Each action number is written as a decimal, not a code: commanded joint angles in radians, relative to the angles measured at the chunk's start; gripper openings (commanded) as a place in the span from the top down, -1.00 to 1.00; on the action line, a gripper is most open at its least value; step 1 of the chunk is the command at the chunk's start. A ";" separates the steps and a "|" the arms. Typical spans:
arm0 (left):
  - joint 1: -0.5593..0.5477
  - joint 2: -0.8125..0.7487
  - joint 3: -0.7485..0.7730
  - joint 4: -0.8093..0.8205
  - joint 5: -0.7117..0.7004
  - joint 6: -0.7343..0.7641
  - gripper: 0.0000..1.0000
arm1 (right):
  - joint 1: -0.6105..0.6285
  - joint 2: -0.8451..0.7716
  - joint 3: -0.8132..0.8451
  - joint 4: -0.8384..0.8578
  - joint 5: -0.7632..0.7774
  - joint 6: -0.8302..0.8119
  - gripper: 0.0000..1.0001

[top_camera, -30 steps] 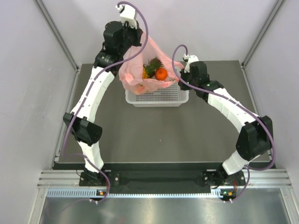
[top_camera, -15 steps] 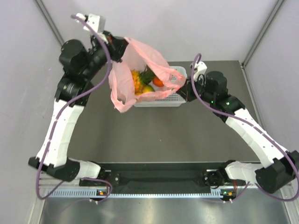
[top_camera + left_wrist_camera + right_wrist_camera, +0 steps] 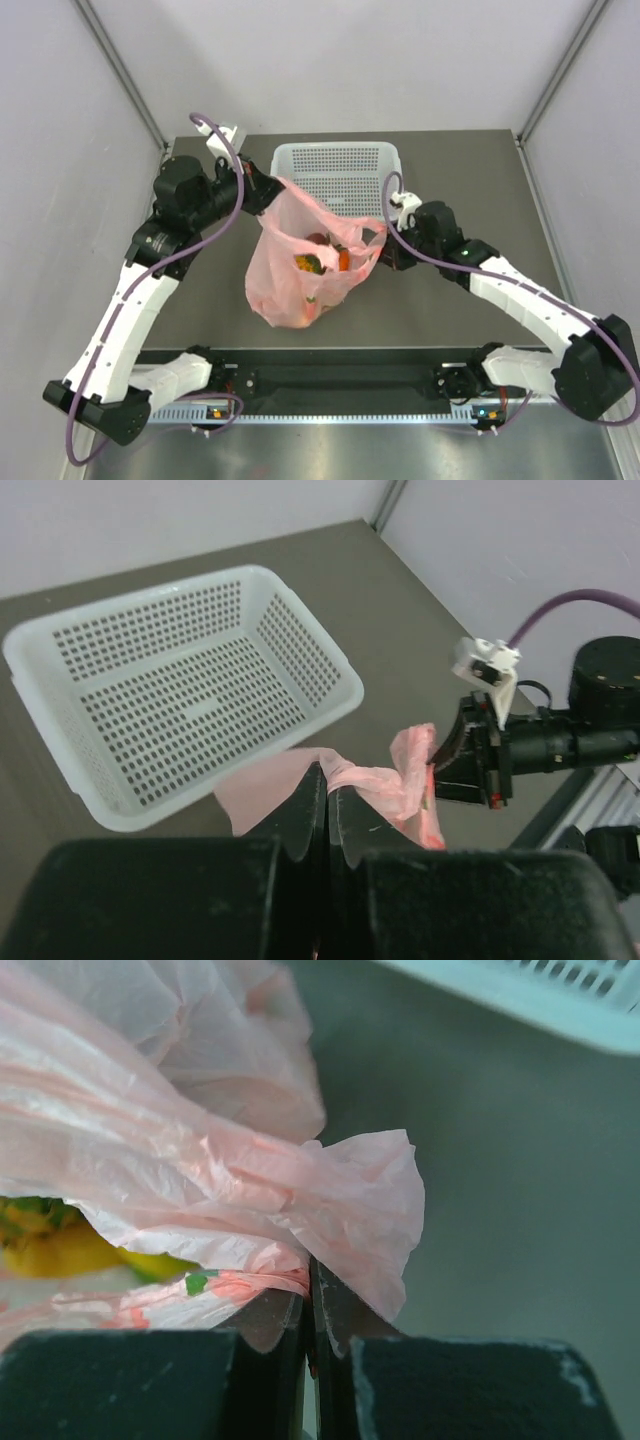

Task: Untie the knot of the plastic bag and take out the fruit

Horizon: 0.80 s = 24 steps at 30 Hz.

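The pink plastic bag (image 3: pixel 290 285) hangs stretched between my two grippers, above the table in front of the basket. My left gripper (image 3: pixel 278 186) is shut on the bag's upper left edge (image 3: pixel 372 777), jaws (image 3: pixel 328 780) pressed together on the film. My right gripper (image 3: pixel 381 254) is shut on the bag's right edge (image 3: pixel 330 1190), with plastic pinched at its tips (image 3: pixel 310 1282). The fruit (image 3: pixel 322 262) shows through the open mouth as orange and yellow shapes, and a yellow piece (image 3: pixel 70 1250) lies behind the film. The knot is out of view.
The white perforated basket (image 3: pixel 335 150) stands at the back of the dark table with nothing in it, its rim (image 3: pixel 120 592) just beyond my left fingers. Grey walls close in the left, right and back sides.
Both arms have carried the bag from over the basket toward the near side and lower. The bag now hangs in front of the basket, and the left arm has swung down and toward the near side.
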 commanded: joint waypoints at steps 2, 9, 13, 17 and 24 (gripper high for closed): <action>0.002 -0.073 -0.012 0.023 0.081 -0.040 1.00 | 0.047 0.048 -0.017 0.089 0.027 0.025 0.99; 0.002 -0.112 -0.098 0.031 0.071 -0.035 1.00 | 0.065 0.138 -0.023 0.147 0.113 0.044 0.90; 0.000 -0.095 -0.107 0.077 0.113 -0.060 1.00 | 0.067 0.186 -0.016 0.118 0.248 0.107 0.53; -0.015 -0.101 -0.190 0.144 0.171 -0.109 1.00 | 0.077 0.094 -0.078 0.132 0.335 0.156 -0.04; -0.116 -0.151 -0.365 0.253 0.208 -0.182 1.00 | 0.079 -0.150 -0.056 -0.004 0.363 0.113 -0.99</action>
